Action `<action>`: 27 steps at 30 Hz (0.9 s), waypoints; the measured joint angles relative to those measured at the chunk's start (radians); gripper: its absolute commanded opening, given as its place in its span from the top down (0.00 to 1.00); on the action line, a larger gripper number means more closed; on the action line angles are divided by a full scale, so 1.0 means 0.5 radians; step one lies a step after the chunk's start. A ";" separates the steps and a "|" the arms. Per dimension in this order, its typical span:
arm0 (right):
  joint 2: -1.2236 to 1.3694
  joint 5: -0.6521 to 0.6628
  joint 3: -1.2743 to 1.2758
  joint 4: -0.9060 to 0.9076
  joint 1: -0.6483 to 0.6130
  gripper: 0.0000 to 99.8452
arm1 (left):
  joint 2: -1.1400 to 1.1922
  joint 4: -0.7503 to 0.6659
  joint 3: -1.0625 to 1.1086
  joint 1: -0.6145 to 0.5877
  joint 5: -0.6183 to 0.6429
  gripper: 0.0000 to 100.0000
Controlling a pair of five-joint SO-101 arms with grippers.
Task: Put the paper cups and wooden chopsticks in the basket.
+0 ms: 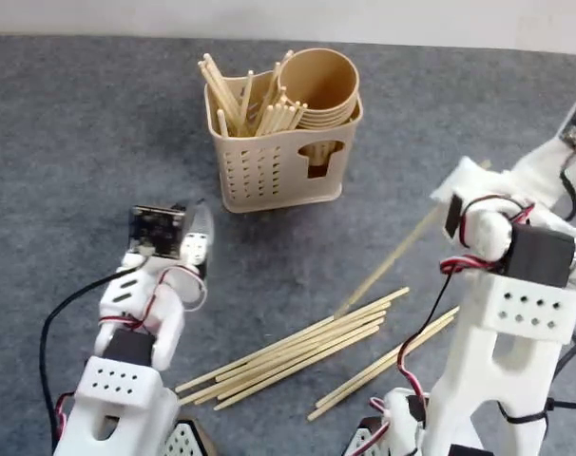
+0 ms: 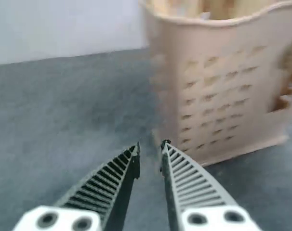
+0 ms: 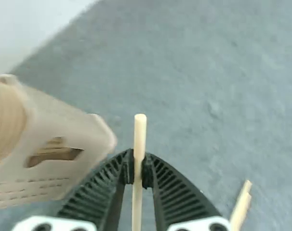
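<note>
Wooden chopstick — light, stiff, slick; right jaws pinch it near one end, may pivot. Left jaws narrow, empty.

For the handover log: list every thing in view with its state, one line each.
basket: upright, partly filled.
cups: stacked, in the basket.
basket chopsticks: standing on end in the basket.
loose chopsticks: lying flat on the table.
held chopstick: clamped in the right end effector.
left end effector: slightly open, empty.
right end effector: shut on the held chopstick.
</note>
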 measured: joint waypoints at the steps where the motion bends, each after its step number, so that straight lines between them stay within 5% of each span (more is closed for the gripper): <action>1: 0.000 0.000 -0.052 0.000 -0.037 0.99 | 0.000 0.000 0.025 -0.040 0.000 0.91; 14: -0.003 0.178 -0.371 -0.552 -0.595 0.99 | 0.000 0.000 0.196 -0.261 0.000 0.91; 27: 0.009 0.482 -0.374 -1.728 -0.954 0.99 | 0.000 0.000 0.196 -0.261 0.000 0.91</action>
